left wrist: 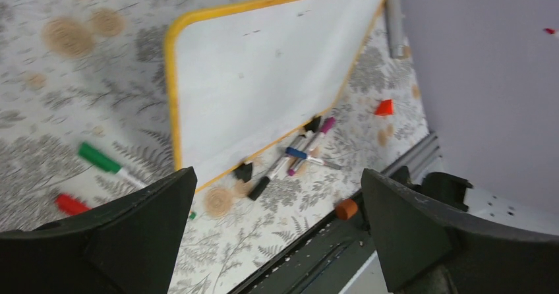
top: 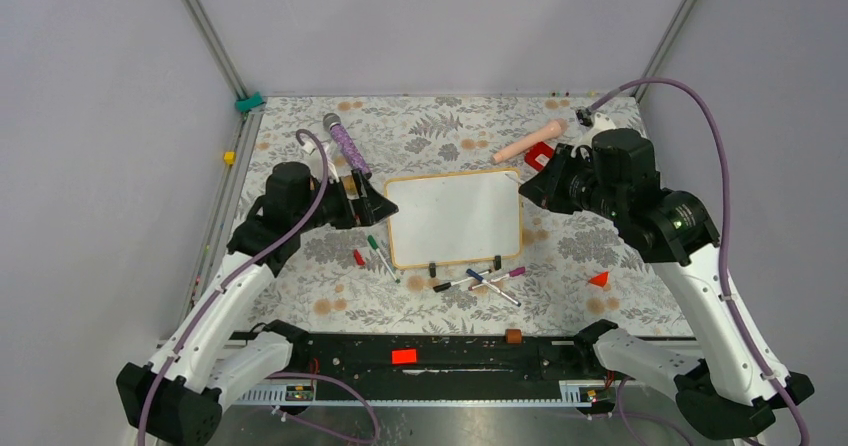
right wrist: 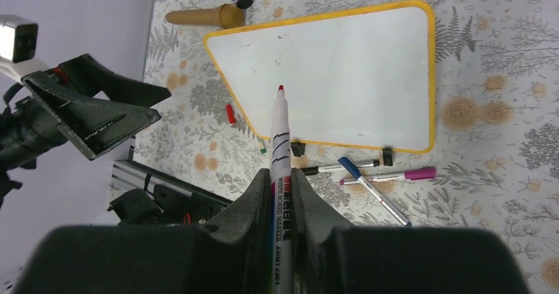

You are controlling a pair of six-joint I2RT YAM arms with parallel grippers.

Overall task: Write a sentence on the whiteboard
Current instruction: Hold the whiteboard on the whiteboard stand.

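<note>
Top external shows me plain grey walls point(top: 450, 26) closing in a table covered with a grey-and-tan floral cloth point(top: 440, 131). The flat white rectangular whiteboard with rounded corners and a thin yellowish frame point(top: 455, 216) lies in the middle of that cloth. Its two small black clip feet point(top: 433, 268) are on its near edge, and its face carries only faint specks.

The left gripper point(top: 385, 204) hangs just beside the board's left edge. In the left wrist view its fingers point(left wrist: 132, 228) are spread wide with nothing between them. The right gripper point(top: 528, 188) sits at the board's far right corner. In the right wrist view its jaws are pressed onto a white red-tipped marker point(right wrist: 280, 136), whose tip points over the board. The barrel reads "WHITE BOARD MARKER", and I cannot make out the smaller print beside it.

A purple patterned wand with a grey head point(top: 346, 144) lies far left of the board, and a peach cylinder point(top: 528, 142) lies far right, beside a small red object point(top: 540, 154). A loose heap of crossed markers with black, blue and magenta caps point(top: 485, 279) lies just near of the feet. A green-capped marker point(top: 378, 251) and a red cap point(top: 358, 257) lie near the board's near left corner. A small red wedge point(top: 599, 279) sits well to the right.
</note>
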